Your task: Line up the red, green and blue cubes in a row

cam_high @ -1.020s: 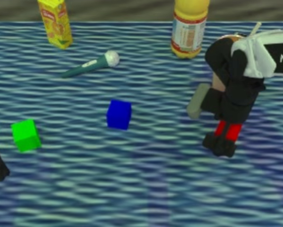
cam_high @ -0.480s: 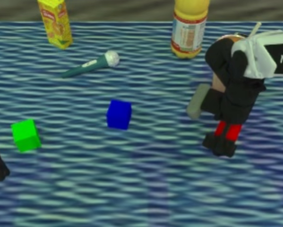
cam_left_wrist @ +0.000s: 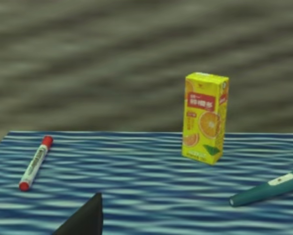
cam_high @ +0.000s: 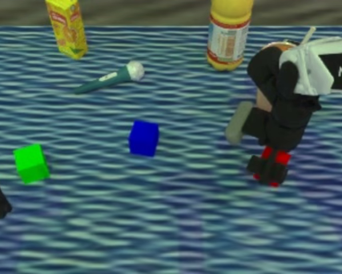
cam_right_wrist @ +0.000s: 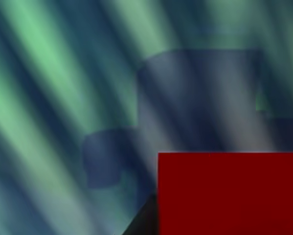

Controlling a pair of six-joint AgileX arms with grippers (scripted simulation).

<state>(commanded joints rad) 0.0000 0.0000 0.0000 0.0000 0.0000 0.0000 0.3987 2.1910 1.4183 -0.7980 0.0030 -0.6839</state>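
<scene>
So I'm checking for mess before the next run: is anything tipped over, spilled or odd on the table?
Nothing spilled or damaged. The only item lying down is the teal microphone, between the upright juice carton and bottle.

Two cubes are sitting on the table: one green cube (cam_high: pixel 31 163), one blue cube (cam_high: pixel 144 137); one red cube (cam_high: pixel 274 160) is held in the right gripper. One yellow juice carton (cam_high: pixel 67 27), one orange bottle (cam_high: pixel 229 33), one teal microphone (cam_high: pixel 111 77) and one red-capped marker (cam_left_wrist: pixel 35 163) are accompanying them.
</scene>
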